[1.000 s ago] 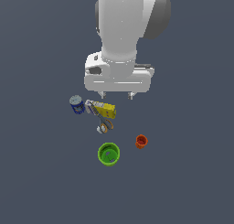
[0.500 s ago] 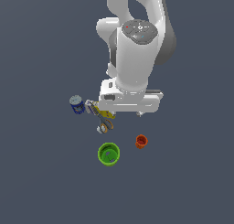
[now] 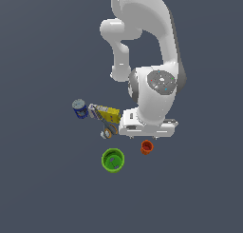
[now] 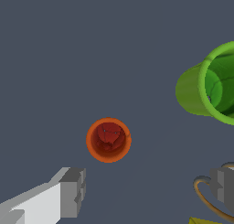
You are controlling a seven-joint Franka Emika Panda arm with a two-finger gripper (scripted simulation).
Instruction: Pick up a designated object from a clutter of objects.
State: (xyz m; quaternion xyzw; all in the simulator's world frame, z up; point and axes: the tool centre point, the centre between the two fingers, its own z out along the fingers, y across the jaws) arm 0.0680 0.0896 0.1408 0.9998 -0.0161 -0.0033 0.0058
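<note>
The small orange-red cup (image 3: pixel 146 147) stands upright on the dark floor, apart from the other items; the wrist view looks down into it (image 4: pixel 109 140). My gripper (image 3: pixel 147 136) hangs just above and behind it, open and empty. In the wrist view the cup lies ahead of the gap between the two grey fingers (image 4: pixel 71 193), nearer the one that shows whole, and touches neither. My gripper (image 4: pixel 147 189) holds nothing. The clutter lies to the exterior view's left: blue can (image 3: pixel 79 108), yellow box (image 3: pixel 110 115), scissors (image 3: pixel 108 130).
The larger green cup (image 3: pixel 113 160) stands to the exterior view's left of the orange cup and shows at the wrist view's edge (image 4: pixel 208 86). A scissors handle loop (image 4: pixel 208 195) lies close to one finger. The arm's hand is just to the exterior view's right of the yellow box.
The arm has swung down and toward the exterior view's right, bringing the hand low over the orange cup. None of the objects has moved.
</note>
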